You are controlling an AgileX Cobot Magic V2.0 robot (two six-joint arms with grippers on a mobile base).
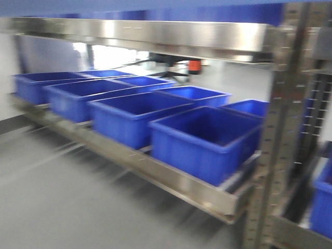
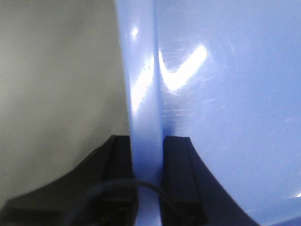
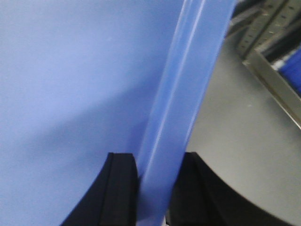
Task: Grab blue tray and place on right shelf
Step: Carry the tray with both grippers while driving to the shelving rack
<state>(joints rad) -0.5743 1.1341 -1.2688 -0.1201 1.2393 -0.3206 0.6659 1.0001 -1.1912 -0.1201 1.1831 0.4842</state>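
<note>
The blue tray [image 2: 225, 117] fills the right of the left wrist view, glossy with light glare. My left gripper [image 2: 146, 141] is shut on its flat rim, one black finger [image 2: 117, 160] on each side. In the right wrist view the blue tray [image 3: 70, 94] fills the left. My right gripper [image 3: 160, 157] is shut on its rim there. The right shelf [image 1: 155, 33] shows in the front view as a shiny steel lip, with a perforated upright [image 1: 280, 129]. A pale blue band [image 1: 155, 3] along the top edge looks like the tray. Neither gripper shows in the front view.
Several deep dark-blue bins [image 1: 205, 140] stand in rows on the lower steel shelf [image 1: 176, 181]. Another bin [image 1: 322, 202] sits right of the upright. Grey floor [image 1: 67, 207] lies in front of the rack. Rack uprights [image 3: 273, 28] and a steel lip [image 3: 275, 87] show at the right.
</note>
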